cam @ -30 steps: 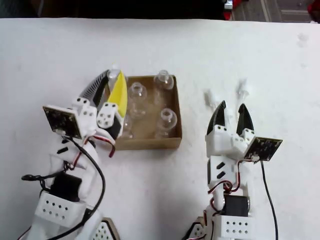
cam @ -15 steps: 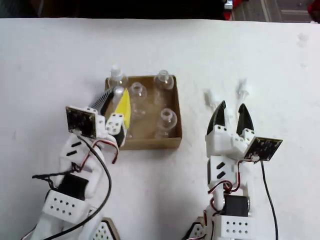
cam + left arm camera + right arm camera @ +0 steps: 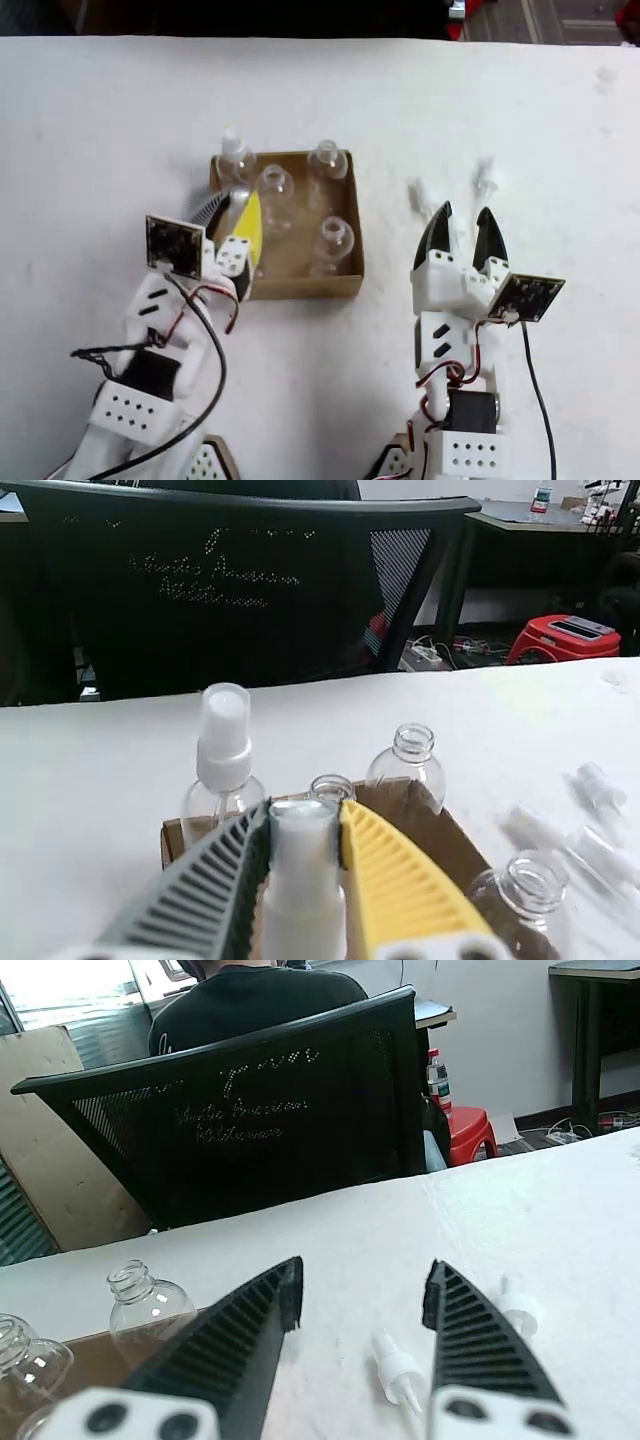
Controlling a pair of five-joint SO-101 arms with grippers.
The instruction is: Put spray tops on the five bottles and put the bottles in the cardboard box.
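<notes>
Capped bottle (image 3: pixel 299 880) inside left hand (image 3: pixel 303 812)

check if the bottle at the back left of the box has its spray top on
On: the bottle at the back left of the cardboard box wears a white spray top.

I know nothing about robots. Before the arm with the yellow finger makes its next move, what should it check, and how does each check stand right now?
1. Grip: the left hand is shut on the capped bottle. Ok.
2. Position: that hand is above the near-left part of the cardboard box. Ok.
3. Landing spot under the bottle: the hand hides it. Cannot tell.
4. Tops on the rest: three open bottles in the box have none. Not ok.
5. Spare tops: three loose spray tops lie on the table by the open right hand. Ok.
</notes>
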